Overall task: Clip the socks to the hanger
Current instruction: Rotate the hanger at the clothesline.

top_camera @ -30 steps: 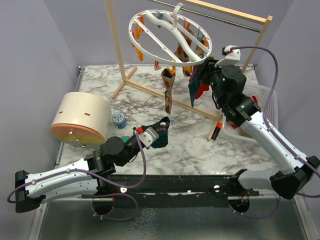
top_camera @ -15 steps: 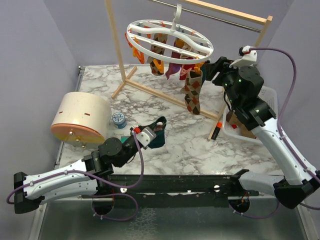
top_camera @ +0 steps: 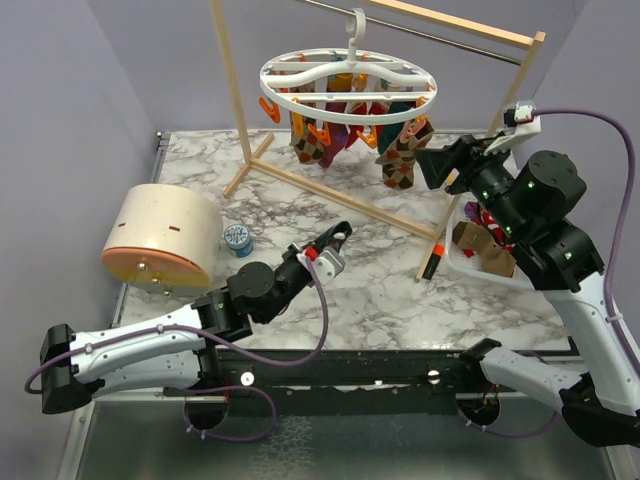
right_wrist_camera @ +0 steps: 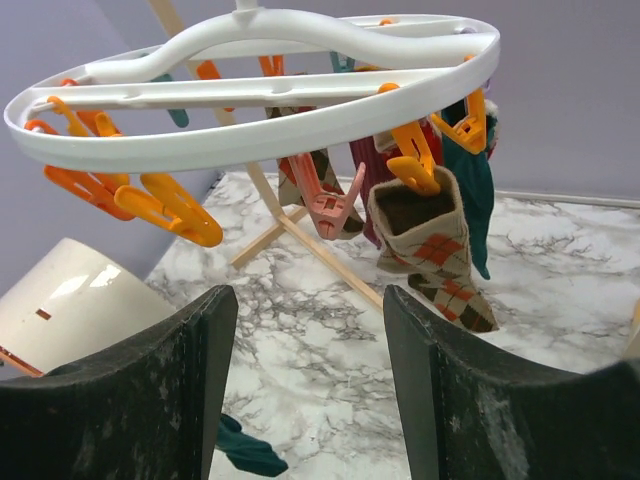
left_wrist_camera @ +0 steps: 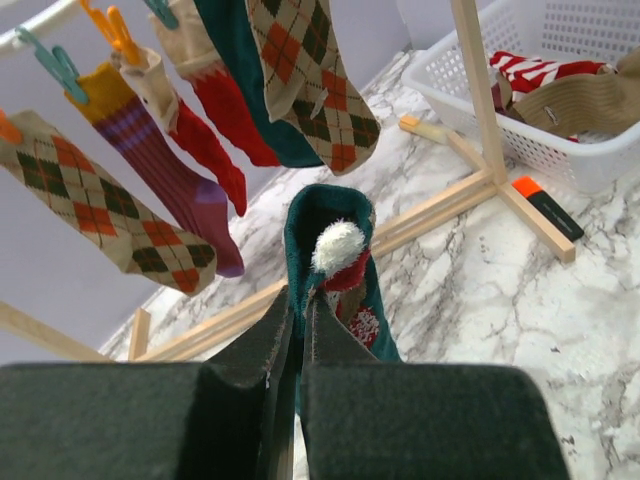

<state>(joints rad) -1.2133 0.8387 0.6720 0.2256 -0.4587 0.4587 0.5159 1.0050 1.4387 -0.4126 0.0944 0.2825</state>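
The white ring hanger (top_camera: 348, 85) hangs level from the wooden rack, with several socks clipped under it. Among them are argyle socks (top_camera: 400, 160), a purple one (left_wrist_camera: 175, 190) and a red one (left_wrist_camera: 215, 135). My left gripper (left_wrist_camera: 300, 295) is shut on a dark teal sock (left_wrist_camera: 335, 215) with a red and white trim, held up above the marble table below the hanger. My right gripper (right_wrist_camera: 310, 300) is open and empty, just right of the hanger's rim (right_wrist_camera: 250, 140), facing an argyle sock (right_wrist_camera: 440, 260) in an orange clip (right_wrist_camera: 415, 170).
A white basket (left_wrist_camera: 560, 150) with more socks stands at the right. An orange-tipped marker (top_camera: 432, 262) lies by the rack's wooden foot (top_camera: 340, 195). A round cream container (top_camera: 165, 240) and a small tin (top_camera: 237, 238) sit at the left.
My right gripper drew back to the right from the hanger and opened wider. The hanger swung back to level. My left arm carried the teal sock slightly forward and to the right.
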